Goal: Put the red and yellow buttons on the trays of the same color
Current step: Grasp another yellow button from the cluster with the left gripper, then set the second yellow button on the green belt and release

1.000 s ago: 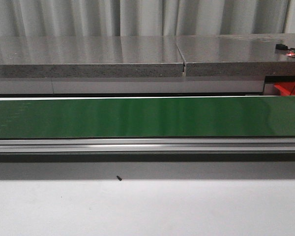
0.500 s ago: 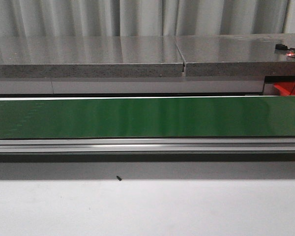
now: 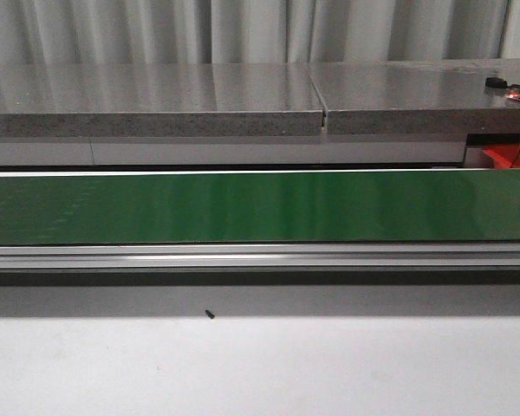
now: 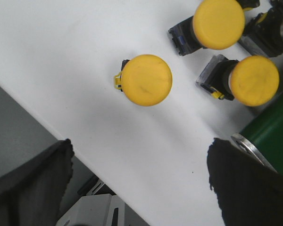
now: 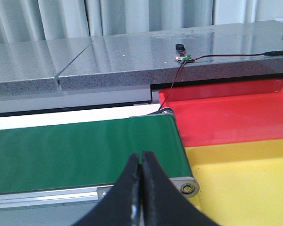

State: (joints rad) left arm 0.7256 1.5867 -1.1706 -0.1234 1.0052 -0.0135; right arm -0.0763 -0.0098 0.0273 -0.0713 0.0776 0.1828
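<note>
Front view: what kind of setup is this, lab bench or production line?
Likely a lab mock-up of a sorting line: a green conveyor belt runs past a grey stone-look counter, with a red tray and a yellow tray at its end.

Between the earlier front pictures and now almost nothing changes. The only difference is on the green conveyor belt (image 3: 260, 206): the faint pale marks on its surface near the left end sit a little differently from picture to picture, and the light reflections on it shift very slightly.
</note>
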